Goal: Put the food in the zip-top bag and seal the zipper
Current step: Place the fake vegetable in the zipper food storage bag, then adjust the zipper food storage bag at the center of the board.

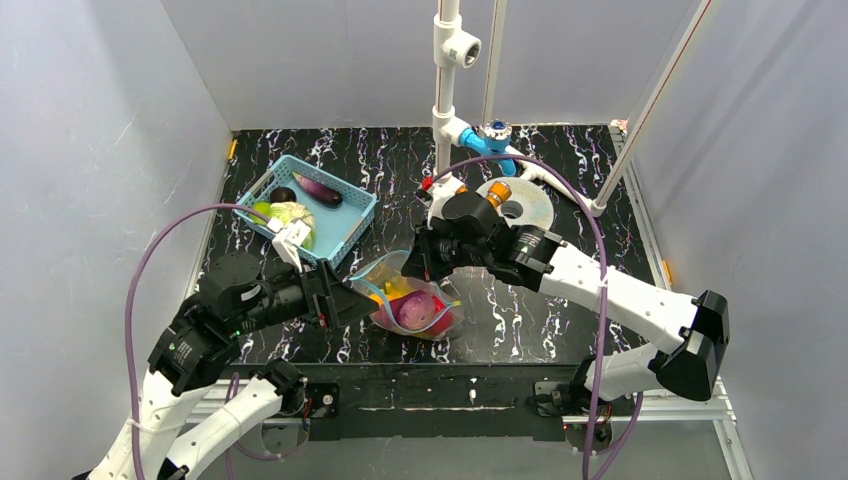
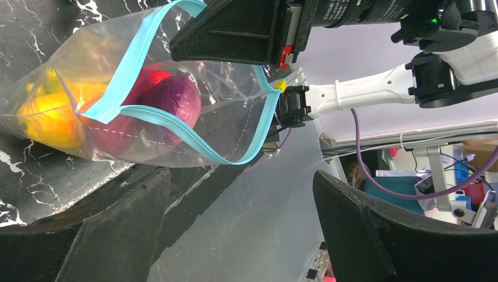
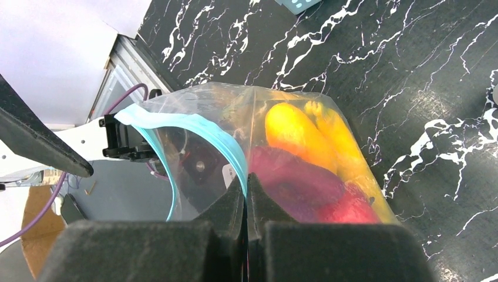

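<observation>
The clear zip-top bag (image 1: 415, 300) lies near the table's front, its mouth gaping toward the left arm. Inside are yellow food (image 3: 293, 132), a purple piece (image 2: 176, 97) and a red piece (image 3: 352, 211). The teal zipper (image 2: 176, 126) curves round the open mouth. My right gripper (image 3: 246, 179) is shut on the zipper edge (image 3: 205, 129) of the bag, holding that side up. In the top view it sits at the bag's far rim (image 1: 425, 268). My left gripper (image 2: 241, 194) stands open just in front of the mouth, with nothing between its fingers (image 1: 350, 300).
A blue basket (image 1: 310, 205) at the back left holds an eggplant (image 1: 317, 188) and a green leafy vegetable (image 1: 290, 213). A white disc (image 1: 520, 200) and a white pipe stand (image 1: 447, 80) are behind the right arm. Walls close in on both sides.
</observation>
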Robot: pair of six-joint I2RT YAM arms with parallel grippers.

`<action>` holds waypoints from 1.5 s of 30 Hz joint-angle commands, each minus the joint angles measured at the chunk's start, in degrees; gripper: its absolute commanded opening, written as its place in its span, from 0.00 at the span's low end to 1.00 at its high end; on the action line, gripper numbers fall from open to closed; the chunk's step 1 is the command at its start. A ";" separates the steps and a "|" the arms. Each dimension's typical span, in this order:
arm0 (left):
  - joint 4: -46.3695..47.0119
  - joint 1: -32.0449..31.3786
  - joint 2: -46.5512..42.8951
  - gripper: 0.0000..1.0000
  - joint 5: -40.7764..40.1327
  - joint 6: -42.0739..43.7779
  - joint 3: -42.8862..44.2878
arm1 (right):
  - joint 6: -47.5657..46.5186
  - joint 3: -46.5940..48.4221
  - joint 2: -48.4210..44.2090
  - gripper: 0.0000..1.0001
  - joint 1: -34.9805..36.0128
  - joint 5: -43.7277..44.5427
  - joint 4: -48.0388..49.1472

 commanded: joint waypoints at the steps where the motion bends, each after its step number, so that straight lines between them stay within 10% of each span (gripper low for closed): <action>1: -4.61 -0.16 1.31 0.88 -0.70 2.64 1.51 | -0.26 3.51 0.54 0.01 -0.18 -1.09 1.59; 20: -11.31 -0.15 -7.05 0.98 -19.66 1.13 5.12 | 0.39 2.50 3.75 0.01 6.06 11.90 -1.36; 33: -15.39 0.65 15.57 0.98 -34.50 12.89 14.58 | -1.81 2.92 -0.04 0.01 7.03 15.58 -4.67; 40: -6.54 26.05 29.61 0.98 -15.11 20.87 19.08 | -1.61 0.71 -2.85 0.01 7.05 17.38 -5.04; 45: -0.19 36.53 42.41 0.98 -16.02 22.86 22.38 | -1.41 1.17 -2.46 0.01 7.07 16.54 -4.78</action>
